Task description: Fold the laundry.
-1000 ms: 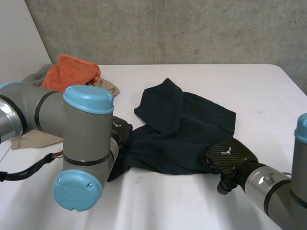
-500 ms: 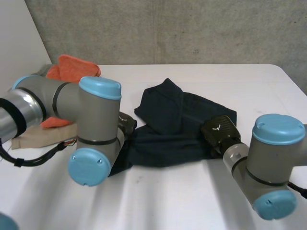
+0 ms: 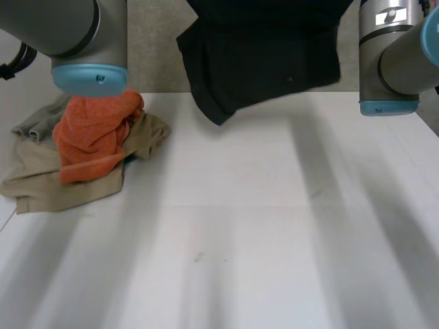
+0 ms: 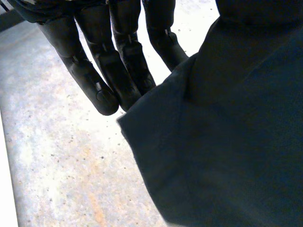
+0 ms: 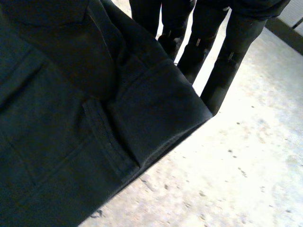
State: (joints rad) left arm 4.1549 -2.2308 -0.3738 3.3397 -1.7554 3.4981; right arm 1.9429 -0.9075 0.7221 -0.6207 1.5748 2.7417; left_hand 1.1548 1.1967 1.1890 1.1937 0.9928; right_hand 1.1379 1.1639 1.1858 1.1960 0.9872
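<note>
— Since we start at the left hand (image 4: 116, 61), what do we read there?
— Its fingers run nearly straight, and an edge of the dark garment (image 4: 227, 142) lies across their tips. The thumb is buried under the cloth, so we take it as a pinch on that edge.
— And the right hand (image 5: 231, 59)?
— We see much the same: straight fingers behind a hemmed corner of the garment, with the cloth pinched there.
— Where does the garment sit from the head view?
— It hangs at twelve o'clock between the left arm (image 3: 82, 41) and the right arm (image 3: 391, 62), clear of the table (image 3: 260, 226).
— Anything else?
— At about ten o'clock we see an orange cloth (image 3: 92, 133) heaped on a tan cloth (image 3: 48, 188), with a grey-green cloth (image 3: 34, 123) touching them.
</note>
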